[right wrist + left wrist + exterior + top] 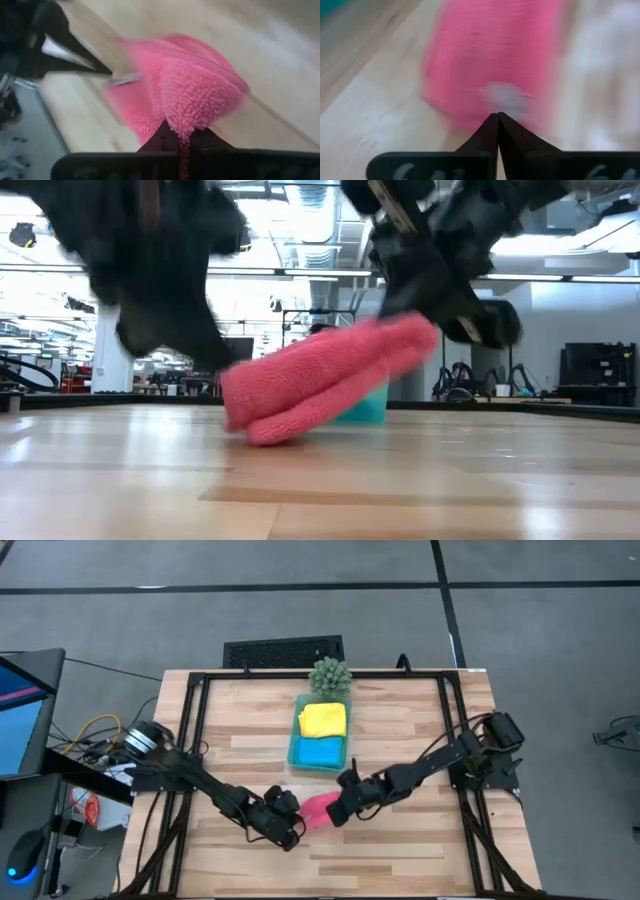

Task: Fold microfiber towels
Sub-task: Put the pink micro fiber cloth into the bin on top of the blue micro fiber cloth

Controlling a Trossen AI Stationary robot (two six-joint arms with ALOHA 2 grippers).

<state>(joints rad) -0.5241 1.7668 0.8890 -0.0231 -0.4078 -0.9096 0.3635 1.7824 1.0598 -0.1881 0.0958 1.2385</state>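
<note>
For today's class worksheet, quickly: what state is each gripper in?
Left gripper: shut, holding nothing.
Right gripper: shut on the folded hot pink microfiber towel.

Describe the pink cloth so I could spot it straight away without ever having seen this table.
On the wooden table, look nearer the front edge than the teal tray, between the two dark arms. There a folded pink towel hangs pinched in the right end effector, its lower end touching the wood by the left end effector. It alone is pink and outside the tray.
</note>
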